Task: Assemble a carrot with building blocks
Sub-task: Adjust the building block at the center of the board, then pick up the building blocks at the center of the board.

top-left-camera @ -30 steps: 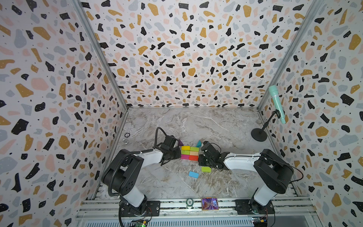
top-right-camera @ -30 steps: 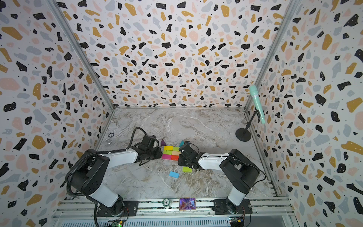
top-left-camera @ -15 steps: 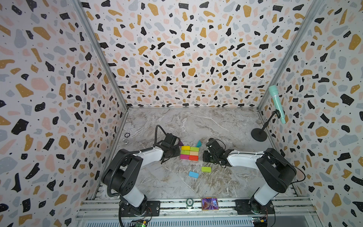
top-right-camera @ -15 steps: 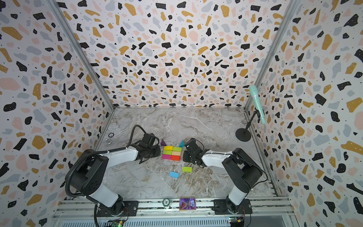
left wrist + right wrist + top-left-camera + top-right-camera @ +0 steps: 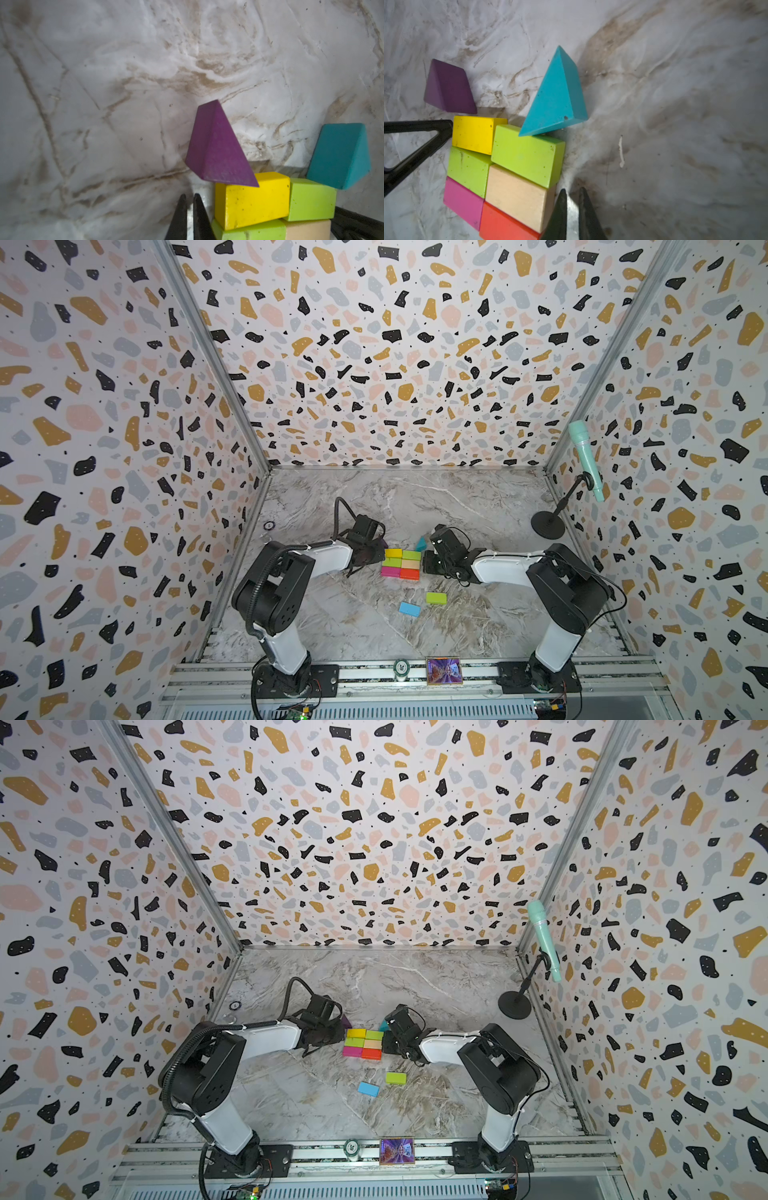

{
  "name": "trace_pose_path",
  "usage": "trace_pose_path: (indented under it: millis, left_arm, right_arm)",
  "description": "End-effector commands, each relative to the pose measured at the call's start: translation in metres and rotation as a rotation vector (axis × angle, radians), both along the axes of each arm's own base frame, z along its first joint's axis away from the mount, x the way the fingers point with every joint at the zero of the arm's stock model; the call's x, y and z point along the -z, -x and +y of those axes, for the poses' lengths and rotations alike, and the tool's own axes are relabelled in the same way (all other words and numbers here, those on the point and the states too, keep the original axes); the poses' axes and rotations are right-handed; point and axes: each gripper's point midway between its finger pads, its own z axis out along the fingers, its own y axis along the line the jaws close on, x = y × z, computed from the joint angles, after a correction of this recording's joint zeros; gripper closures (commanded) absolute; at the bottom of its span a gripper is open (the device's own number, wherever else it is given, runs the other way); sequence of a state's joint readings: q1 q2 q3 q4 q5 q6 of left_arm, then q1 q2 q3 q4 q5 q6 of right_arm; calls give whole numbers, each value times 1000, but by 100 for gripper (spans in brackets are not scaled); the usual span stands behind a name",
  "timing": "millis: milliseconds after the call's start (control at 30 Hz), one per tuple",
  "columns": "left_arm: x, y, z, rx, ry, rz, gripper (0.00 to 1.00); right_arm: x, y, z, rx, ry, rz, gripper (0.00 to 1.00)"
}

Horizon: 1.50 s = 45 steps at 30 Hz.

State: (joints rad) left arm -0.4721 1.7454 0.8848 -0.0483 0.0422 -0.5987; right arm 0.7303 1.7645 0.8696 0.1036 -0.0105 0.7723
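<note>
Partly built carrot (image 5: 401, 563) at the centre of the marble surface (image 5: 415, 497): three rows of two bricks (yellow and lime green; lime green and tan; magenta and red). The purple wedge (image 5: 216, 149) and teal wedge (image 5: 558, 97) sit just beside the far row. A loose lime green brick (image 5: 436, 598) and blue brick (image 5: 409, 609) lie apart, towards the front. The left gripper (image 5: 188, 196) and right gripper (image 5: 572, 190) flank the figure, each pressed nearly together and holding nothing.
</note>
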Motion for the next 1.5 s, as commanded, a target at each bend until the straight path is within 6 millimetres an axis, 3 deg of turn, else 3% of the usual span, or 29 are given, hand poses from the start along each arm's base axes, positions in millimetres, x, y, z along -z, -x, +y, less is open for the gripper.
trace_pose_path:
  millis: [0,800,1000,1100,1233,1333,1467]
  left_arm:
    - [3,-3,0,-2,-3,8,89]
    - [7,-5,-6,3,20,25,90]
    - [4,11,10,-34,-10,30,90]
    - [-2,24,21,-57,-14,26,86]
    - [-15,42,36,-97,-15,-2,72]
    - [-25,51,44,-111,-12,-29,64]
    - [-35,59,50,-116,-2,-56,56]
  right_arm:
    - [12,3,-7,-1,50,30,86]
    - [14,-5,-6,-8,62,24,86]
    - [5,7,-23,13,62,25,85]
    - [-5,21,-34,21,55,28,79]
    - [-25,48,-45,30,62,12,57]
    - [-36,71,-43,24,92,14,45]
    - [-36,97,-35,28,140,46,31]
